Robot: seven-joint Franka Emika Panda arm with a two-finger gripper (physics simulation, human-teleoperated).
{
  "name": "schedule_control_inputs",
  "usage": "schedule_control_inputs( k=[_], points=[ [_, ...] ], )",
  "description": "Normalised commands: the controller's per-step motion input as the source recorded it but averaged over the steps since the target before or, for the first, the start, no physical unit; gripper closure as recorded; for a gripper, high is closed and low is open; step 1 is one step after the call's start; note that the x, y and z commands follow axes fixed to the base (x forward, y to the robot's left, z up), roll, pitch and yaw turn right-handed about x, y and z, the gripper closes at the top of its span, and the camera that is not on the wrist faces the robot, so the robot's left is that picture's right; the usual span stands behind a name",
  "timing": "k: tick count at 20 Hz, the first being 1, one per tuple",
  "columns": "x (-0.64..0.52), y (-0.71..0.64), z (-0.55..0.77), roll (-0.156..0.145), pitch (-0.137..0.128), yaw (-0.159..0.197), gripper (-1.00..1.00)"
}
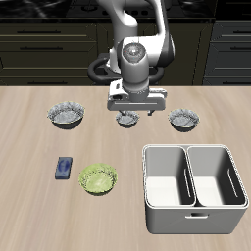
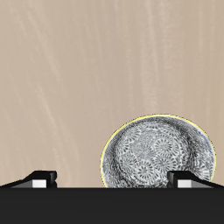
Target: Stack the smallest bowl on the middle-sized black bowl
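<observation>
1. Wooden tabletop (image 1: 29, 206) first: everything I am working with sits on it, and none of the bowls is stacked yet.
2. Grey two-compartment bin (image 1: 193, 186) stands near the table's front edge and plays no part in this job.
3. My gripper (image 1: 138, 106) hangs over the middle of the bowl row. In the wrist view the gripper (image 2: 113, 179) shows its fingertips (image 2: 42, 178) set well apart, with nothing held between them.
4. The widest bowl (image 1: 66, 116) sits at one end of the row, well apart from the others. I leave it alone.
5. The middle-sized black bowl (image 1: 183, 120) sits at the other end, empty and waiting as the target.
6. A green leafy dish (image 1: 98, 177) lies nearer the front edge.
7. The smallest bowl (image 1: 126, 120) rests on the table between the two wider ones, just under my gripper. The wrist view shows what I judge to be the smallest bowl (image 2: 159, 150), close to one finger and not centred.
8. A little blue object (image 1: 65, 168) lies beside the dish.
9. I judge the task barely begun: aligning, grasping, lifting, carrying and placing all remain.
</observation>
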Motion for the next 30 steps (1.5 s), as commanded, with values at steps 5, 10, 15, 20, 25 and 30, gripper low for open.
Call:
schedule_control_inputs(
  k=[5, 10, 15, 20, 25, 30],
  points=[
    [0.01, -0.03, -0.16, -0.003, 0.025, -0.003, -1.0],
    [-0.02, 0.01, -0.24, 0.004, 0.022, -0.012, 1.0],
    [-0.02, 0.03, -0.13, 0.025, 0.032, -0.044, 1.0],
    [0.01, -0.05, -0.03, -0.007, 0.01, -0.009, 1.0],
    [0.03, -0.07, 0.2, -0.02, -0.025, 0.003, 1.0],
    [-0.01, 0.06, 0.49, -0.008, -0.06, 0.012, 1.0]
  ],
)
